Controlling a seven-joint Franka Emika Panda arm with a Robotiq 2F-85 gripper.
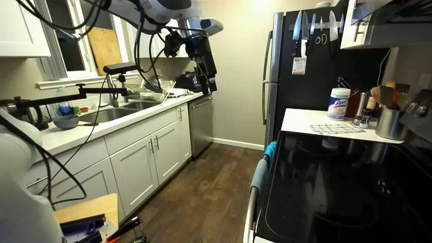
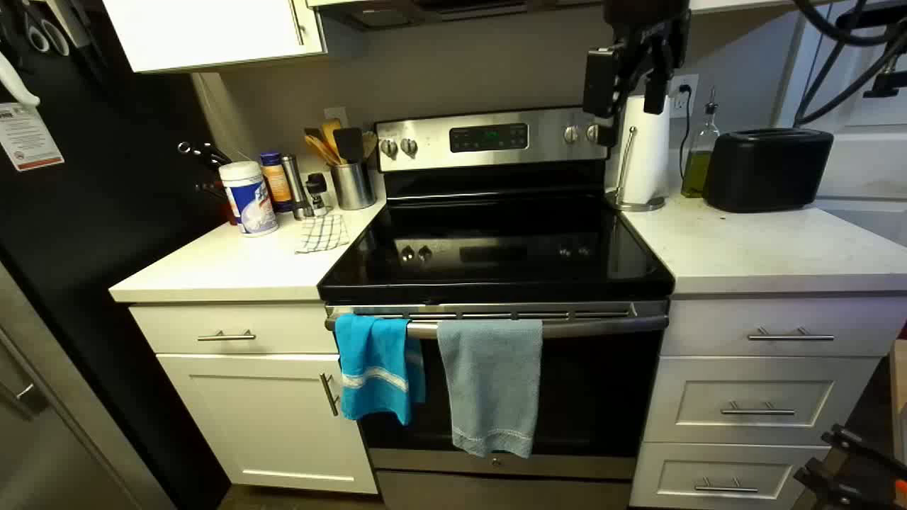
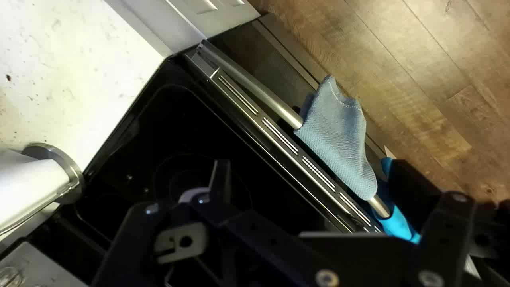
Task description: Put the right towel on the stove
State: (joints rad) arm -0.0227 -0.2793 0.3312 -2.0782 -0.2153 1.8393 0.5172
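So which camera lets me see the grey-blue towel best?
The grey-blue towel shows best in an exterior view, its whole front in sight. The wrist view shows it foreshortened from above; an exterior view along the handle catches just a narrow strip.

In an exterior view we're looking past the stove (image 1: 320, 189), looming close, toward the fridge (image 1: 310, 91); in an exterior view we're facing the control panel (image 2: 489, 138) almost head-on from farther back; the wrist view is peering steeply down over the stove. All three are sharing stove, grey-blue towel (image 3: 336, 131) and turquoise towel (image 3: 397, 226)!
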